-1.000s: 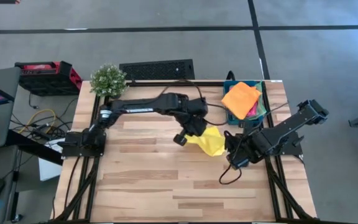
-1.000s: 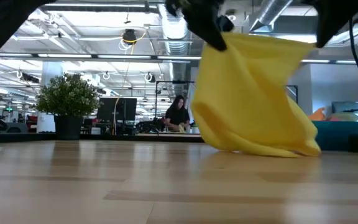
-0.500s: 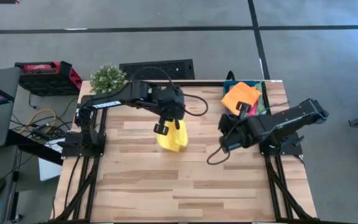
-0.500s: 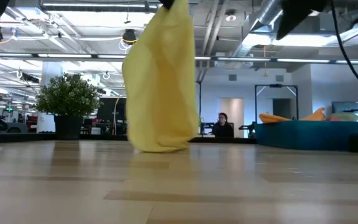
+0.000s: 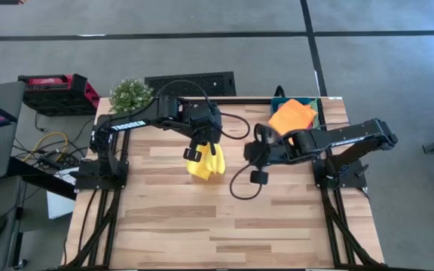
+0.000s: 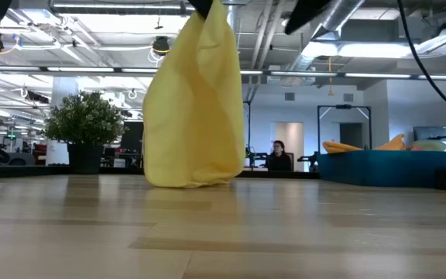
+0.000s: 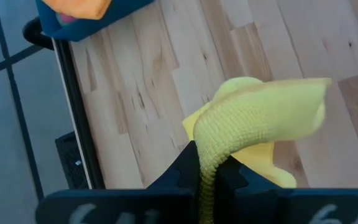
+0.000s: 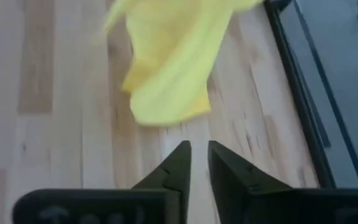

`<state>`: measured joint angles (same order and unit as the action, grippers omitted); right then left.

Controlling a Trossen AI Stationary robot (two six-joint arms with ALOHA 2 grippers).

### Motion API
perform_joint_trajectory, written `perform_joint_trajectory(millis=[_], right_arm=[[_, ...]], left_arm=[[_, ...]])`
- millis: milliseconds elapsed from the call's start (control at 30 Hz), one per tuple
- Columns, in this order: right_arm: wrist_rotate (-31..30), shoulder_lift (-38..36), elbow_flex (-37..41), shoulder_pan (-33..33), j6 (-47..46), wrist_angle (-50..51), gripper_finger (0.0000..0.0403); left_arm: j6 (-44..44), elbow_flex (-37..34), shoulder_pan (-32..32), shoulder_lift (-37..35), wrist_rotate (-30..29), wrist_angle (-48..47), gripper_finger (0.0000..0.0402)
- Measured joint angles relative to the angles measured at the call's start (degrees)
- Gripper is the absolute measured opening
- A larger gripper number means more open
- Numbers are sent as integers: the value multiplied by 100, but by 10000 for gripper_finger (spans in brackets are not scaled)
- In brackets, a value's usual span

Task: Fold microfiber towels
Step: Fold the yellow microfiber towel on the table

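The yellow towel (image 5: 209, 164) hangs bunched from my left gripper (image 5: 200, 150) over the middle of the table, toward its far side. It also shows in the low view (image 6: 196, 108) and in the right wrist view (image 8: 173, 68). My right gripper (image 5: 253, 153) is empty, a little to the towel's right and pointing at it; its fingers (image 8: 179, 168) stand a narrow gap apart. The orange towel (image 5: 292, 117) lies on top of the pile in the teal bin (image 5: 277, 139), with a pink towel (image 5: 307, 134) under it. The green towel shows at the bin's right side. My left gripper pinches a bunched fold of the yellow towel (image 7: 205, 163) between its two fingers, at the towel's top. The fingers come from above, pointing down. The towel hangs slack below them in several layers, and its lower end (image 6: 192, 182) is at the table top; whether it touches I cannot tell.
The teal bin (image 6: 385, 167) stands at the table's far right corner. A potted plant (image 5: 131, 95) stands at the far left corner. A cable loop (image 5: 243, 184) hangs from my right arm over the table's middle. Bare wood lies toward the near edge.
My left gripper has carried the yellow towel toward the table's left and a little toward the far edge. The towel, earlier stretched between both arms, now hangs from the left gripper alone in a narrow bunch. My right gripper has followed toward the left and the far edge.
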<state>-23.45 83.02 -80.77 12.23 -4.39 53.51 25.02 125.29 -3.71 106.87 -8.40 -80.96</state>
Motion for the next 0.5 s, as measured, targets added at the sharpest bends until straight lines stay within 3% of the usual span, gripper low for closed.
perform_joint_trajectory(millis=[300, 500], right_arm=[[94, 342, -9, 10, 288, -1036, 158], [110, 681, -7, -77, -7, -1910, 182]], left_arm=[[99, 0, 10, 2, 161, -96, 0], [297, 0, 88, 2, 209, -73, 0]])
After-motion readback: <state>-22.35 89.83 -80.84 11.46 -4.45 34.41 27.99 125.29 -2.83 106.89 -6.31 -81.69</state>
